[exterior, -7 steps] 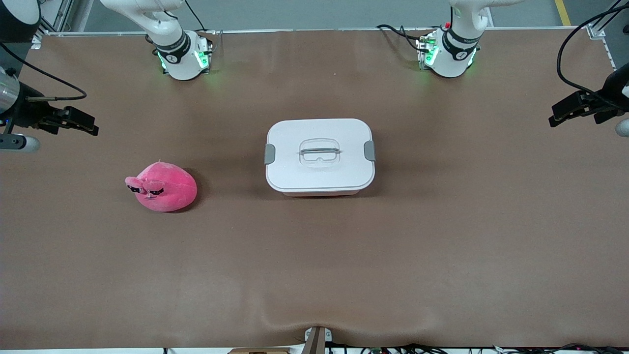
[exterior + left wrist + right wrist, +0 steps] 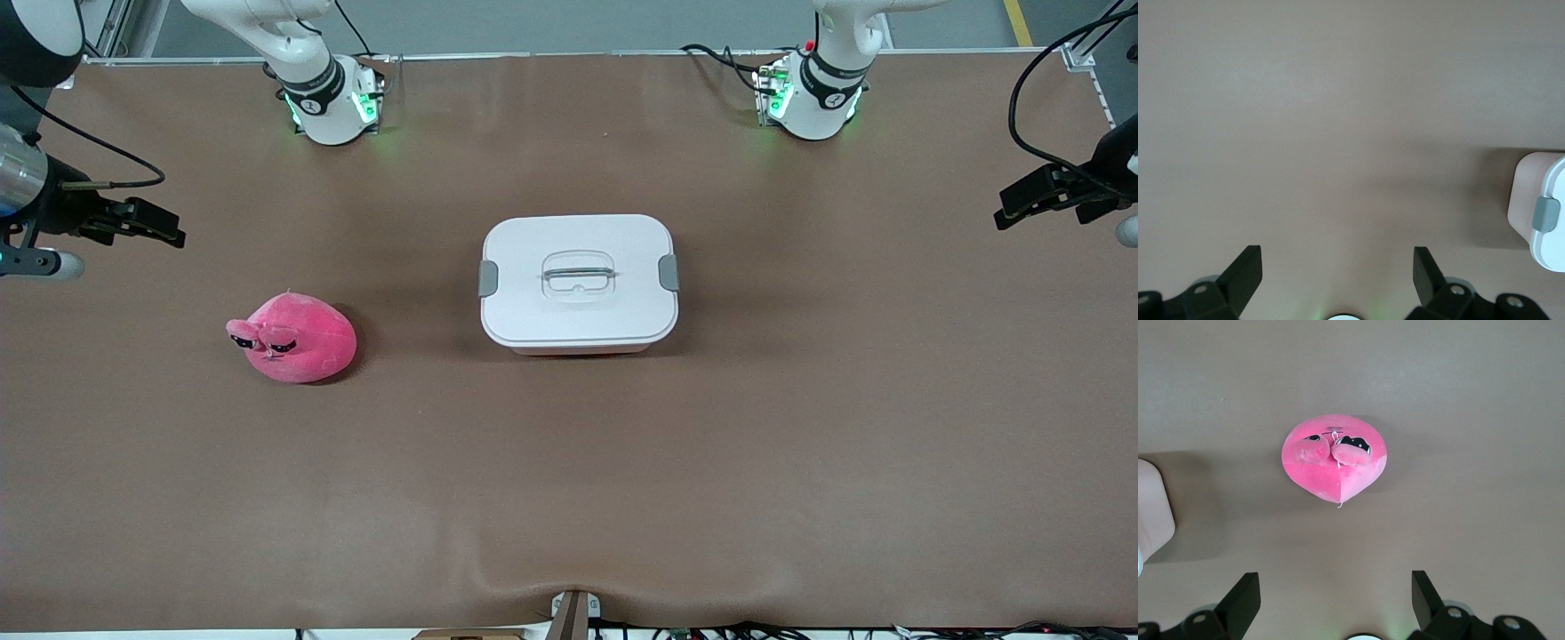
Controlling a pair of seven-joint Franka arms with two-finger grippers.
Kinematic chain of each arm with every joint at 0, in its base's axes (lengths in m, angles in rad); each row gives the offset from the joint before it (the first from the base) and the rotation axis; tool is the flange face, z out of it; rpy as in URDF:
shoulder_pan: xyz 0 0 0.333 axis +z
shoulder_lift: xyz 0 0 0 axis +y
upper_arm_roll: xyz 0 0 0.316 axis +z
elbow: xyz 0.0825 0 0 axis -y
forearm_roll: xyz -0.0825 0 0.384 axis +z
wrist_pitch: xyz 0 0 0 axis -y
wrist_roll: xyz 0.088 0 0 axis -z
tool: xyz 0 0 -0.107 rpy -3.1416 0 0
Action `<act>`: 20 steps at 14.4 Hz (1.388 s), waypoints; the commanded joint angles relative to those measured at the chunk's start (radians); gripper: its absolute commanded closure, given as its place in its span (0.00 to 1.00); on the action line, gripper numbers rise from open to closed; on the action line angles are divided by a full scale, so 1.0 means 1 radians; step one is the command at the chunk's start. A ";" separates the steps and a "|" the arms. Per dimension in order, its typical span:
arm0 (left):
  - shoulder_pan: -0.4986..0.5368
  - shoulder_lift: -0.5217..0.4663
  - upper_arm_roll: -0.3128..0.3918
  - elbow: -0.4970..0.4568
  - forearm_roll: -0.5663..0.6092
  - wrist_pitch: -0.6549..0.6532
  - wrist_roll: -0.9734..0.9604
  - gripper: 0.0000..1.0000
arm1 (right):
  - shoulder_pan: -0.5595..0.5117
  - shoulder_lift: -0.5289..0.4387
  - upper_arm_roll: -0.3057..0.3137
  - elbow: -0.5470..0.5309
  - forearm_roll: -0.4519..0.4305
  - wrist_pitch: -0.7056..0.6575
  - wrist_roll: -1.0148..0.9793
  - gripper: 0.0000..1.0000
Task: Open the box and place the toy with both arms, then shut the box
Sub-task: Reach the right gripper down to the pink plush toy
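Box [image 2: 579, 283] sits closed near the middle of the brown surface [image 2: 800, 462], its white lid [image 2: 578, 267] flat on the pale pink tub and a grey clip [image 2: 488, 278] at each short end (both clips lie flush against the lid's edge). A recessed clear handle [image 2: 579, 272] marks the lid's centre. Bare surface surrounds the box on every side, with a broad open stretch between it and the edge nearest the front camera, and another between it and the two arm bases along the edge where the robots stand.

Toward the right arm's end lies the pink toy [image 2: 293, 339], well apart from the box and slightly nearer to the front camera than it, resting on the surface with its snout turned away from the box. Nothing touches it.

Hanging over the surface's end edge on that side, above bare surface and clear of the toy, is the right tool [image 2: 160, 229]; its wrist view shows both fingers [image 2: 1245, 597] spread wide with nothing between them. At the other end edge the left tool [image 2: 1013, 206] hovers likewise, fingers [image 2: 1245, 270] apart and empty (only a corner of the box shows in its wrist view).
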 commanded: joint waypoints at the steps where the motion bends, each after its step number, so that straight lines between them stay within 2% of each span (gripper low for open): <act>1: 0.013 0.016 0.000 0.030 0.006 -0.014 0.008 0.00 | 0.009 -0.012 -0.002 -0.019 -0.005 0.024 0.001 0.00; 7: 0.067 0.101 0.018 0.065 0.007 -0.006 0.005 0.00 | 0.021 -0.012 -0.001 -0.058 -0.005 0.067 0.001 0.00; 15: 0.081 0.118 0.018 0.064 0.012 0.054 0.010 0.00 | 0.048 -0.003 -0.001 -0.154 -0.004 0.207 -0.007 0.00; 18: 0.076 0.113 0.017 0.065 -0.002 0.054 -0.038 0.00 | 0.064 0.014 -0.001 -0.209 -0.004 0.300 -0.036 0.00; 20: 0.070 0.114 0.012 0.062 -0.002 0.054 -0.152 0.00 | 0.088 0.028 -0.001 -0.234 -0.004 0.352 -0.040 0.00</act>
